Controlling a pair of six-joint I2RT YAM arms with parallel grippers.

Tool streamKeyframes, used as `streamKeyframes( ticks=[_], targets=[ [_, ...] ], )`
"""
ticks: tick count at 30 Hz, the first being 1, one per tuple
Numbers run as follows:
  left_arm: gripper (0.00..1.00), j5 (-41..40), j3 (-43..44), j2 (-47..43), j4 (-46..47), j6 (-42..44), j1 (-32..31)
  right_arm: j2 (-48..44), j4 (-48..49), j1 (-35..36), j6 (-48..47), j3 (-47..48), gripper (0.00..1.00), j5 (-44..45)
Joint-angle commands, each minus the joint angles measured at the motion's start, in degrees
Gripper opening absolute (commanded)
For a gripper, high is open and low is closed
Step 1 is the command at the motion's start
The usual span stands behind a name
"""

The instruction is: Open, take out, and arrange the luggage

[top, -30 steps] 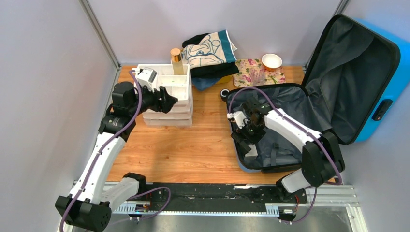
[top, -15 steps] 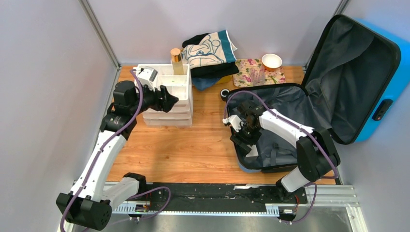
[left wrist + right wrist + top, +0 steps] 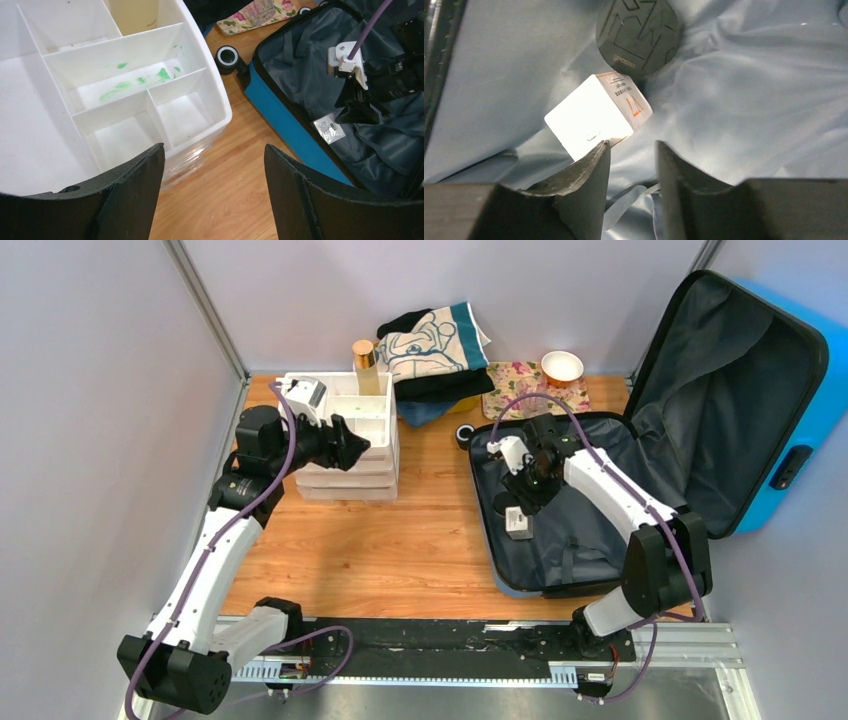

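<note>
From above, the luggage is seen open at the table's right. Its glossy blue base lies flat with the long axis running near to far, and the grey-lined lid is propped up rightward. The right gripper is held inside it, and the left gripper well to its left. From the left wrist, the fingers are seen spread wide above a green-stained white organizer. From the right wrist, the jaws are narrowly parted and empty over a white box with orange marks and unreadable print beside an embossed dark disc.
</note>
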Motion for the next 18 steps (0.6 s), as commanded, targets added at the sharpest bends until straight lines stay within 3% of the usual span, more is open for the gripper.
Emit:
streamKeyframes(
  ticks=[1,2,5,8,12,18],
  targets=[
    [0.8,0.8,0.8,-0.1,2.4,-0.8,0.2,-0.2,-0.7,-1.4,-3.4,2.3,0.5,4.7],
    [0.8,0.9,0.7,-0.1,2.3,-0.7,0.2,-0.2,-1.0,-1.4,-3.6,2.4,0.64,3.5],
    [0.8,0.7,0.6,-0.3,2.1,-0.5,0.3,-2.1,-0.7,-1.7,-5.2,1.4,0.81,-0.8],
    [0.8,1.0,0.5,-0.6,1.9,-0.3,0.3,-6.3,1.4,-1.9,-8.6,-1.1,0.88,-5.0],
    [0.8,1.0,0.2,-0.5,2.3,-0.4,0.3,-11.6,3.4,-2.1,-15.9,-4.3,0.89,-10.3],
    [0.81,6.7,-0.6,-0.1,4.0,-1.5,0.3,-19.2,11.6,-4.8,-33.9,-16.0,0.89,-24.0]
  ],
)
